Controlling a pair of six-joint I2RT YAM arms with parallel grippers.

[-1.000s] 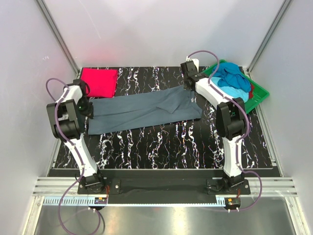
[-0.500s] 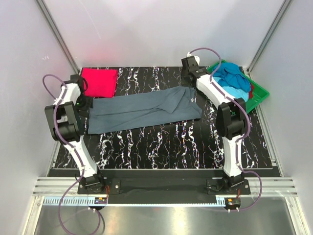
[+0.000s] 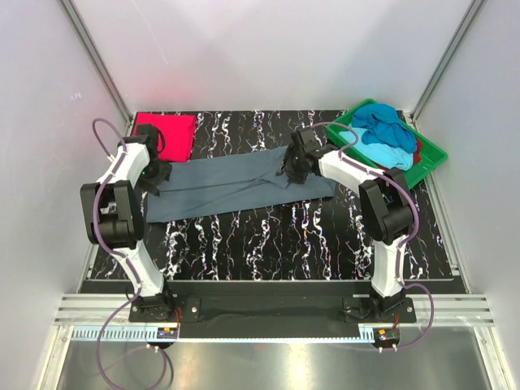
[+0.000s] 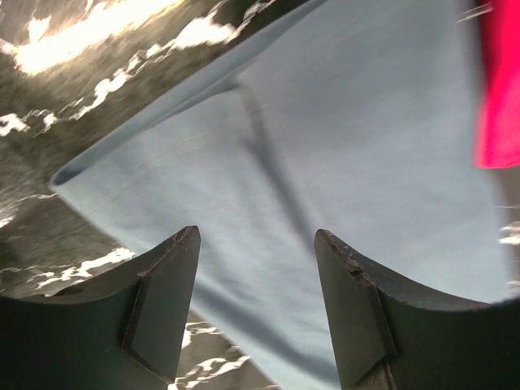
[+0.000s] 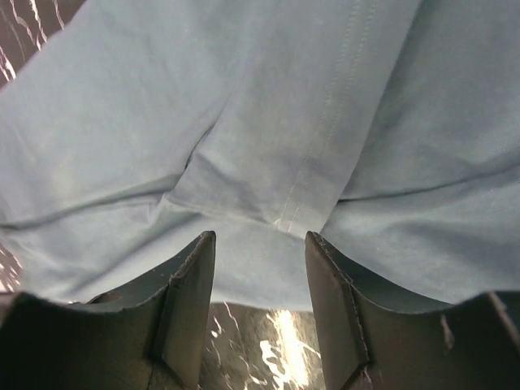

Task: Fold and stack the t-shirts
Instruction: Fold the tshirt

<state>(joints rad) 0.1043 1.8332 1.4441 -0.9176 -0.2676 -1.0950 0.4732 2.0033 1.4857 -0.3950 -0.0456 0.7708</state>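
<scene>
The slate grey-blue t-shirt lies flat across the table as a long band folded lengthwise. My left gripper hovers open over its left end, nothing between the fingers; the wrist view shows cloth below the left gripper. My right gripper stands open over the shirt's right part, above a sleeve seam, with the right gripper holding nothing. A folded red-pink t-shirt sits at the back left, its edge visible in the left wrist view.
A green tray at the back right holds crumpled t-shirts: dark blue, turquoise and a bit of red. Black marbled tabletop lies in front of the grey shirt. White walls close in left and right.
Both grippers were shut on the shirt's ends and have opened and let go. The right gripper moved left and nearer over the shirt; the left shifted slightly right. The shirt lies flatter.
</scene>
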